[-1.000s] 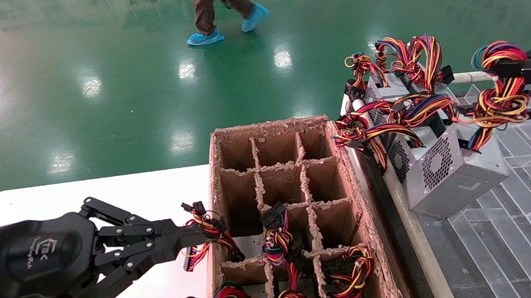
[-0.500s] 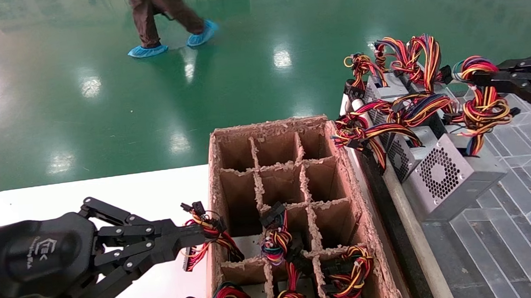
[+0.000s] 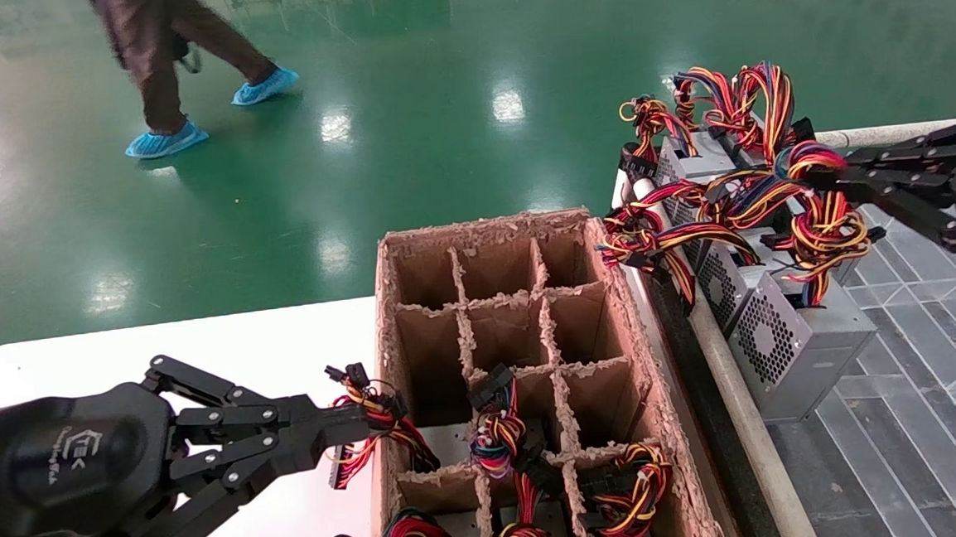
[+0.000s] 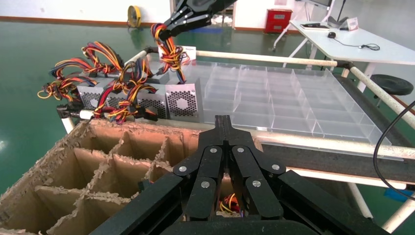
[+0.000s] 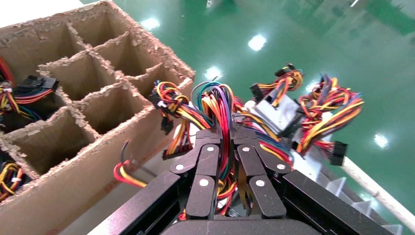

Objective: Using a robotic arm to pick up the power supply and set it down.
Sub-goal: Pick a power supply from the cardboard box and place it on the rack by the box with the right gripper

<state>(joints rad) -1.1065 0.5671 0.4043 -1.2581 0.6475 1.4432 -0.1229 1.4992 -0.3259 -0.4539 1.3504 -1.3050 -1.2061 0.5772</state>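
The power supply is a silver-grey box with a perforated vent side, next to other units at the left edge of the clear tray. Its looped bundle of red, yellow and black wires rises from it. My right gripper is shut on that bundle, and the right wrist view shows the wires pinched between the fingers of the right gripper. I cannot tell whether the box rests on the tray. My left gripper is shut on nothing beside the cardboard box, as the left gripper also shows in its wrist view.
A brown cardboard divider box stands on the white table, with wired units in its near cells. Other power supplies line the tray's left edge. A person walks on the green floor.
My right gripper has carried the power supply by its wires leftward and down, beside the other units. The person has walked to the left. The left arm has not moved.
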